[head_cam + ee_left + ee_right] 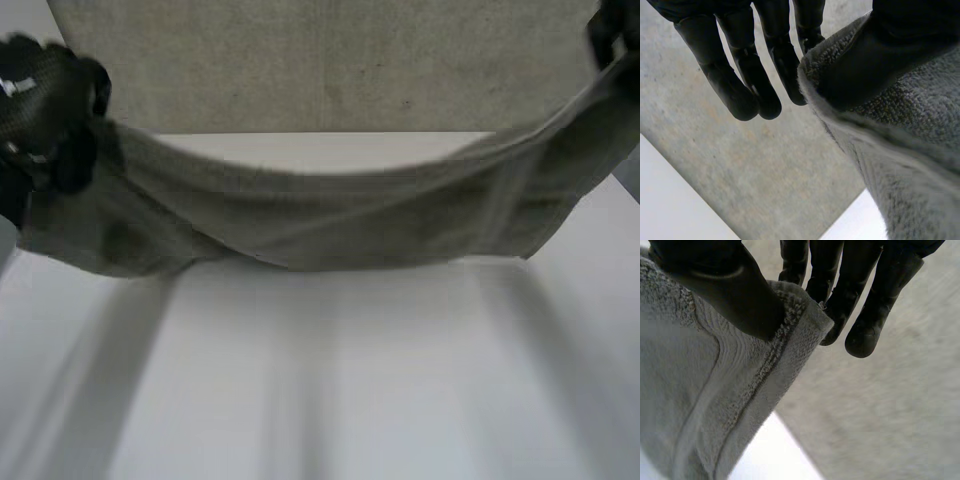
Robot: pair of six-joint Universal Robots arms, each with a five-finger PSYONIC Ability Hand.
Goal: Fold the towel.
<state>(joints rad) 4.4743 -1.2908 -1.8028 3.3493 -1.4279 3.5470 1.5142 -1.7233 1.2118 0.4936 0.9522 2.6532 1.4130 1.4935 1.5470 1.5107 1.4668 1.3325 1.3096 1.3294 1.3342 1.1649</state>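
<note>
Two hands hold one towel up over the white surface, one hand at each end.

At the left, the left hand is up near the surface's left edge with the towel's end gathered in it. A fold of cloth hangs below it. In the left wrist view its thumb lies on the towel's hemmed edge and presses it against a finger behind the cloth. This hand is therefore pinching the towel, while its other fingers reach out straight and free just beside the cloth.

Between the hands the towel sags in a shallow curve, lowest about the middle. Its lower edge hangs close to the surface, but I cannot tell whether it touches.

Beyond the towel, a flat grey-beige floor lies past the surface, with a strip of bare white between the two. It also shows beneath both hands in the wrist views.

At the right, the right hand is higher than the left, and the towel runs up to it in a taut band. In the right wrist view the thumb sits on the towel's corner, beside the stitched border. One finger is tucked behind the edge, so this hand too grips the towel in a pinch. Its remaining fingers hang straight and clear of the cloth.
</note>
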